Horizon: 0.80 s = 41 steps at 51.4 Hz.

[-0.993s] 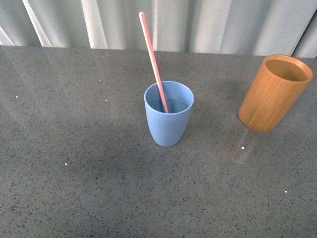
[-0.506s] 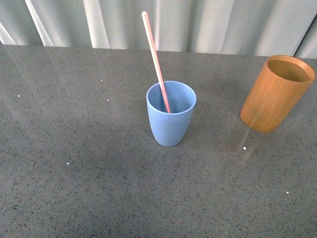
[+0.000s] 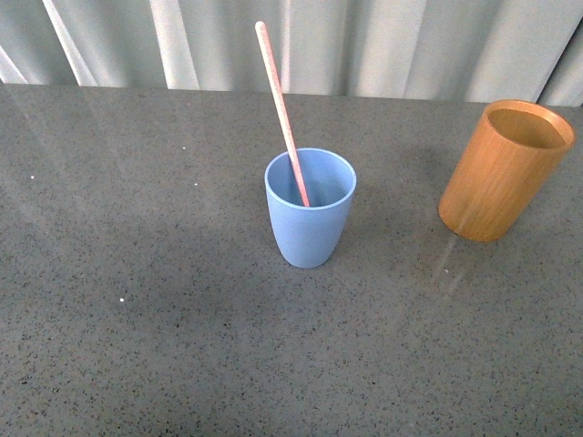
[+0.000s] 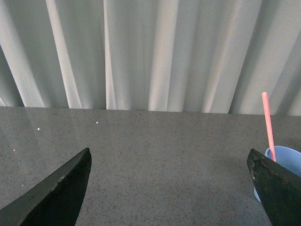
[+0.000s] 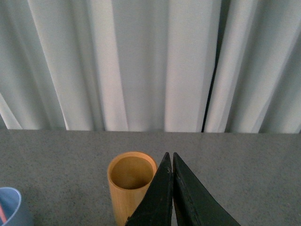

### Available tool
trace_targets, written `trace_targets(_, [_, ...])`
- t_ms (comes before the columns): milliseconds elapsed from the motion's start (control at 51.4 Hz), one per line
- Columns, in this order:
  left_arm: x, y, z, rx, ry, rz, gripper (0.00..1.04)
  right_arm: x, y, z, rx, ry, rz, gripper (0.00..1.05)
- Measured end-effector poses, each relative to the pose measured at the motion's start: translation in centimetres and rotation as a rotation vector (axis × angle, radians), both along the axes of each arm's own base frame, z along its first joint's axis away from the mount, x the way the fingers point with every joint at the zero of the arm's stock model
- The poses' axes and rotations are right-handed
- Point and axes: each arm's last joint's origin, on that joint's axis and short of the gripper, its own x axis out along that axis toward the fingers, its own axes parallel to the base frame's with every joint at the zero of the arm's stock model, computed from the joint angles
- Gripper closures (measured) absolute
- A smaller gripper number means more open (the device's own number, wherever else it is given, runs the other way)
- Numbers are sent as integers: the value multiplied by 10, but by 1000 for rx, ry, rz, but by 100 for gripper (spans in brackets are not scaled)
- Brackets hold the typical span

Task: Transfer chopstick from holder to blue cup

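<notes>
The pale pink-red chopstick (image 3: 282,109) stands in the light blue cup (image 3: 310,218) at the table's middle, leaning to the back left. The orange-brown wooden holder (image 3: 504,171) stands empty at the right. Neither gripper shows in the front view. In the left wrist view my left gripper (image 4: 169,162) is open and empty, with the blue cup (image 4: 287,160) and the chopstick (image 4: 268,122) beside one finger. In the right wrist view my right gripper (image 5: 170,157) is shut and empty, just beside the holder (image 5: 129,181).
The grey speckled table (image 3: 137,273) runs to a pale pleated curtain (image 3: 383,45) along its back edge. The blue cup's rim shows at a corner of the right wrist view (image 5: 9,202).
The view shifted slightly and came back. The chopstick, the blue cup and the holder stand as before.
</notes>
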Motion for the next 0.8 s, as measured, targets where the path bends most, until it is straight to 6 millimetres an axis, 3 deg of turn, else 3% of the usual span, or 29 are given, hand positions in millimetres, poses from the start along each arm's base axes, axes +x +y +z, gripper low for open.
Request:
trace_targets(292, [0,0,0,0,0,1,7,-17,-14,-11,1,2,-7,104])
trace_targets(798, [0,0,0,0,0,-1,7,-38,-15,-23,1,-21,-8,104])
